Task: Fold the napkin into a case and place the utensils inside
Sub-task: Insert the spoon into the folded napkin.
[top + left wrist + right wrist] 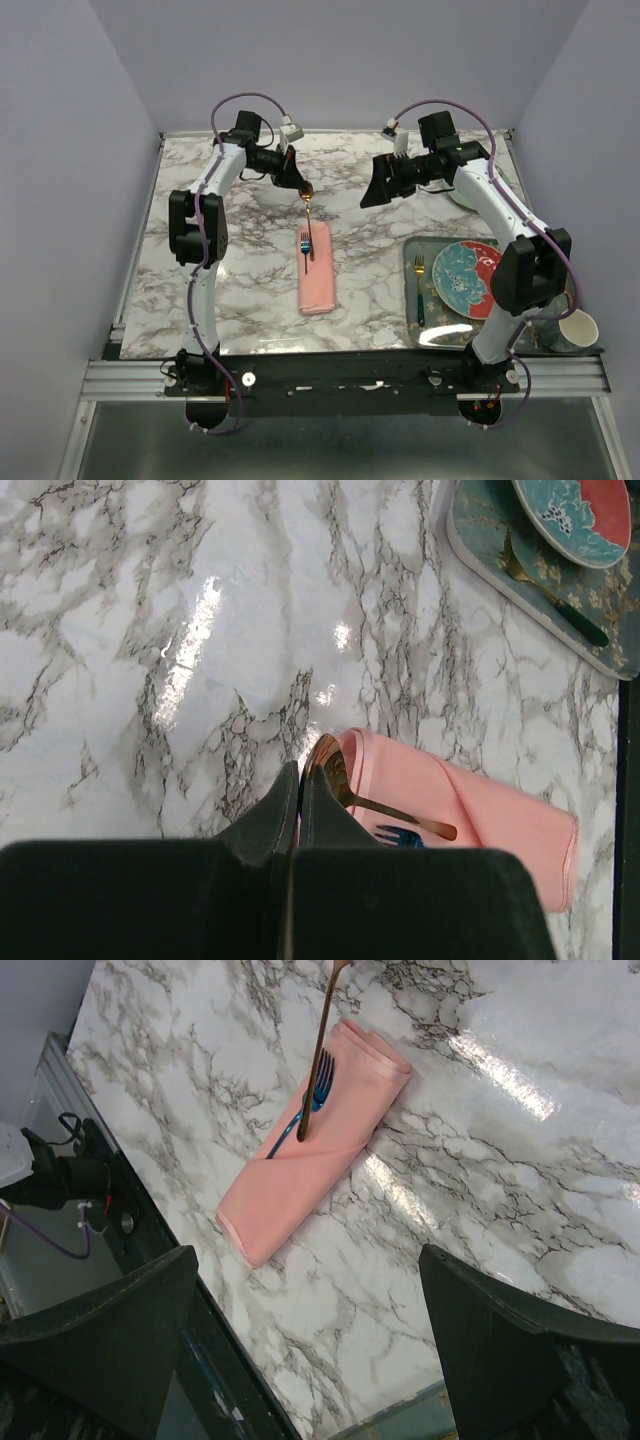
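In the top view, the case (317,268) lies on the marble table (240,270) with the blue fork (304,240) tucked into its far end. Just beyond that end, the left gripper (298,184) is clamped on the bowl of the spoon (310,212). The right gripper (380,186) hangs well to the case's right.

In the left wrist view, the spoon's handle lies over the case beside the fork. The left arm should probably push along the case's length, keeping the spoon low.

In the right wrist view, the right gripper's fingers are spread wide and empty. The handle tip meets the case's diagonal fold, so it should slip under, not over. The satin may slide.
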`<control>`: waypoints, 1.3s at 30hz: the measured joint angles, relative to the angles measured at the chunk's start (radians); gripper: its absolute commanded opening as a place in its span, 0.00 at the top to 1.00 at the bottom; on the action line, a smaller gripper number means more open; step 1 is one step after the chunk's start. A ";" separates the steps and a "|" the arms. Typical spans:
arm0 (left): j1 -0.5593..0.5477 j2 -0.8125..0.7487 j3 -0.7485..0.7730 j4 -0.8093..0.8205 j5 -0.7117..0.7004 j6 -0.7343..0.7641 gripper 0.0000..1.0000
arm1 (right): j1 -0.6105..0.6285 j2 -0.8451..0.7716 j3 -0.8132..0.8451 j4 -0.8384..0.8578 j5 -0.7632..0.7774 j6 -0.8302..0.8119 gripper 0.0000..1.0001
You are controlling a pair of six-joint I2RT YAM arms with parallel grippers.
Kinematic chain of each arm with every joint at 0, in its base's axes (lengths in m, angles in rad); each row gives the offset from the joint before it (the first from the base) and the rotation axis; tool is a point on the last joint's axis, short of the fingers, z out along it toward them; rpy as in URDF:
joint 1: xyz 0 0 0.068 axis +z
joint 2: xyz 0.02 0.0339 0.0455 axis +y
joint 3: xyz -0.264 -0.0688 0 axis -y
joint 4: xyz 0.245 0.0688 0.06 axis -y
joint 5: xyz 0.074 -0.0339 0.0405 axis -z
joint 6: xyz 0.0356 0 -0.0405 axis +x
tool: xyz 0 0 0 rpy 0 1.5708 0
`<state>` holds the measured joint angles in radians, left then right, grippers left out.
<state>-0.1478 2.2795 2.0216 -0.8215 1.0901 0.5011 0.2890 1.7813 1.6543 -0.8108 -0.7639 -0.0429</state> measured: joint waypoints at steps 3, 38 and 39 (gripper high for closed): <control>0.000 0.023 0.026 -0.004 0.003 -0.004 1.00 | 0.000 0.000 0.000 0.000 0.000 -0.001 0.00; -0.056 0.043 -0.221 -0.021 0.035 -0.084 1.00 | 0.000 0.001 0.000 -0.003 -0.001 -0.011 0.00; -0.058 0.042 -0.226 -0.022 0.035 -0.084 1.00 | 0.000 0.001 0.000 -0.003 -0.001 -0.011 0.00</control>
<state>-0.2058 2.3219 1.7958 -0.8433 1.1252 0.4175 0.2890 1.7824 1.6539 -0.8135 -0.7647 -0.0540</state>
